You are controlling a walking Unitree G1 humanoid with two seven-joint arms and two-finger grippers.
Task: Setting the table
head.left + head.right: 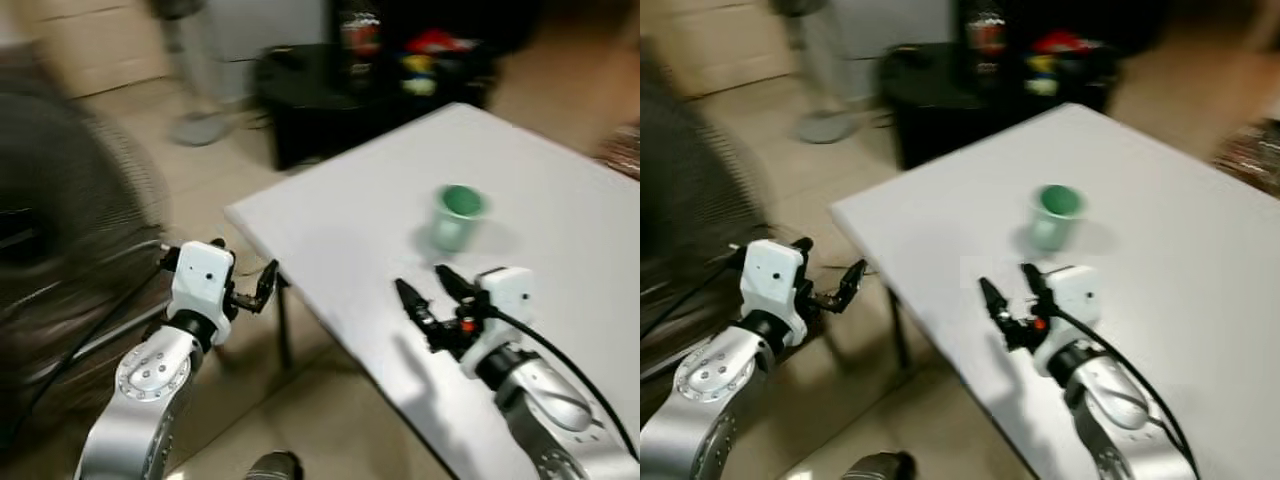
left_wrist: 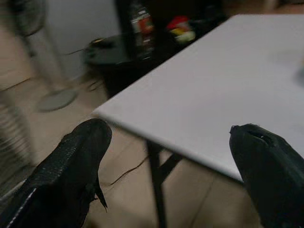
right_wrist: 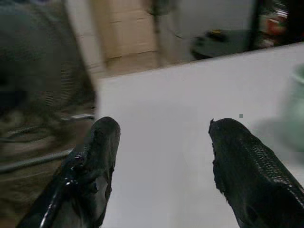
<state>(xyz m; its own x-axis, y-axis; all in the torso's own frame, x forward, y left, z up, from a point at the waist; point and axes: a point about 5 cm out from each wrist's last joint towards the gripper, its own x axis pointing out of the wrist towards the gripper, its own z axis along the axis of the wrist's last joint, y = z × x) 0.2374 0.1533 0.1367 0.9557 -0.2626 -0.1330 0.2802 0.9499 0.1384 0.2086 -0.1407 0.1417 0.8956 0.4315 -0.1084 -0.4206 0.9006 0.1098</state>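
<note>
Centre-right, a green cup (image 1: 458, 217) is seen upright on the white table (image 1: 340, 240), likely light and rigid; its wall suits gripping. Right gripper (image 1: 428, 293) and left gripper (image 1: 258, 287) are held wide, empty.

Head cameras look forward and steeply down, blurred, over the near corner of the white table (image 1: 520, 190), sharing the green cup (image 1: 456, 215) and both arms. The left wrist camera sits low off that corner, facing along the tabletop towards the dark stand (image 2: 111, 52). The right wrist camera hovers close above the tabletop, catching the cup at its edge.
</note>
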